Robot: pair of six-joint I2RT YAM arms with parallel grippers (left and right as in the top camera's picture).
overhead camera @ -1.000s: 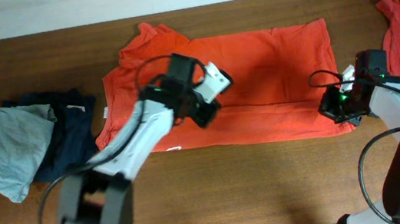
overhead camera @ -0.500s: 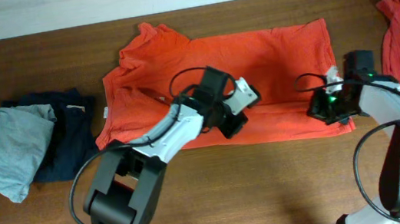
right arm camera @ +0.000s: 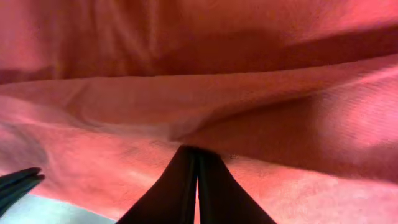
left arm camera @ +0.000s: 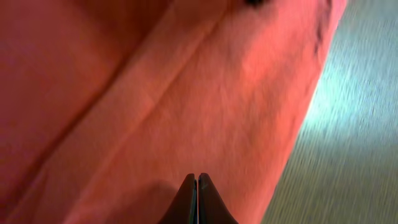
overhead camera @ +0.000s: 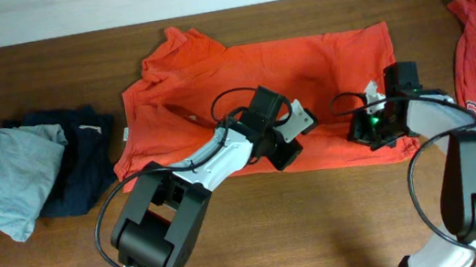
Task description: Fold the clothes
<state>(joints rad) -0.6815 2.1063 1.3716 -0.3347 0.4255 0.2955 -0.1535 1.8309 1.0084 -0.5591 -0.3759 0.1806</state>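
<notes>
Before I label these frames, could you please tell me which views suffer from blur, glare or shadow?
Overhead: sharp and evenly lit, the T-shirt crisp. Left wrist: motion-blurred, with pale glare on the table. Right wrist: very close, fabric soft, broad shadows in its folds.

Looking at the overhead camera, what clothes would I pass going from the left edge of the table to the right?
grey garment → navy garment → flat orange shirt → crumpled red shirt
</notes>
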